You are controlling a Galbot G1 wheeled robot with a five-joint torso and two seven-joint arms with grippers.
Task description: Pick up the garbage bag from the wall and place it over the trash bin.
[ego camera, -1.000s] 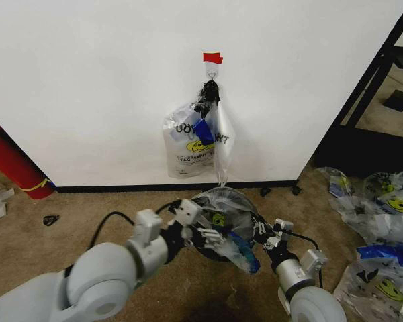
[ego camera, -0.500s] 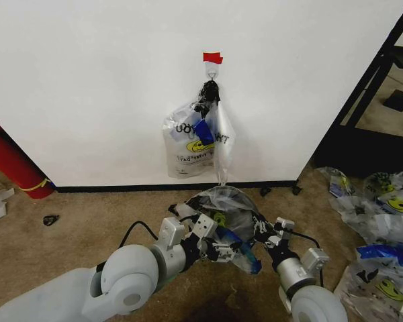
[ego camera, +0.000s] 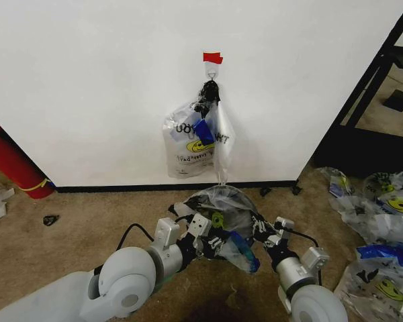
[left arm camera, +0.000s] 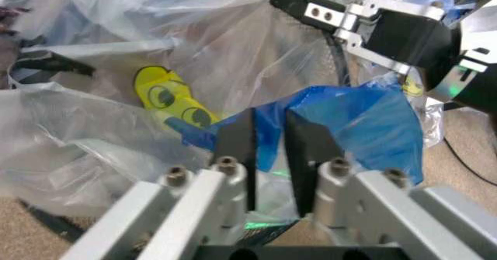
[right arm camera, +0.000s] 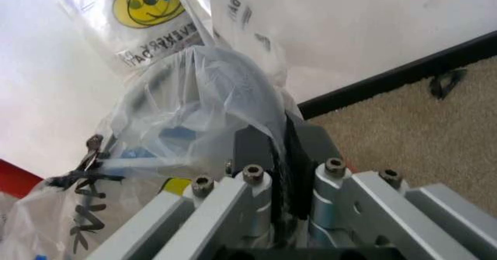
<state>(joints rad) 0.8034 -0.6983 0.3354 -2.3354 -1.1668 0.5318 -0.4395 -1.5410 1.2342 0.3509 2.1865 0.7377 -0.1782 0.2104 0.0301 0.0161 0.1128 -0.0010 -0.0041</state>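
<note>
Head view: garbage bag [ego camera: 221, 211] is draped over the trash bin [ego camera: 188, 249] on the carpet [ego camera: 87, 215], just in front of the white wall [ego camera: 87, 80] w/ black baseboard [ego camera: 121, 188]. Bin itself is mostly hidden under the clear film; only dark mesh bits show at the edges. Left gripper [ego camera: 216, 243] sits at the bag's near side, at a blue patch of the plastic. Right gripper [ego camera: 258, 230] is at the bag's right edge, touching the film.

Left wrist view: left gripper [left arm camera: 269, 155] has its 2 dark fingers nearly together w/ a fold of the blue patch between them, so it's closing on the bag. Yellow smiley print lies just beyond the fingertips, in crumpled clear plastic. Right gripper [left arm camera: 291, 4] shows farther off across the bag, its dark tip against the film.

Right wrist view: right gripper [right arm camera: 283, 155] fingers are squeezed tight, w/ clear film of the garbage bag [right arm camera: 202, 97] running over and down between them; grasping the bag edge. The bag domes up right ahead of the fingers, wall and baseboard behind.

On the wall above, a thick bunch of bags [ego camera: 198, 144] w/ black top hangs from a small hook [ego camera: 212, 72] under a red tape strip [ego camera: 212, 58], apart from the bag on the bin. Red cylinder [ego camera: 10, 161] leans at far left; heap of smiley bags [ego camera: 383, 228] lies on the floor at right.
</note>
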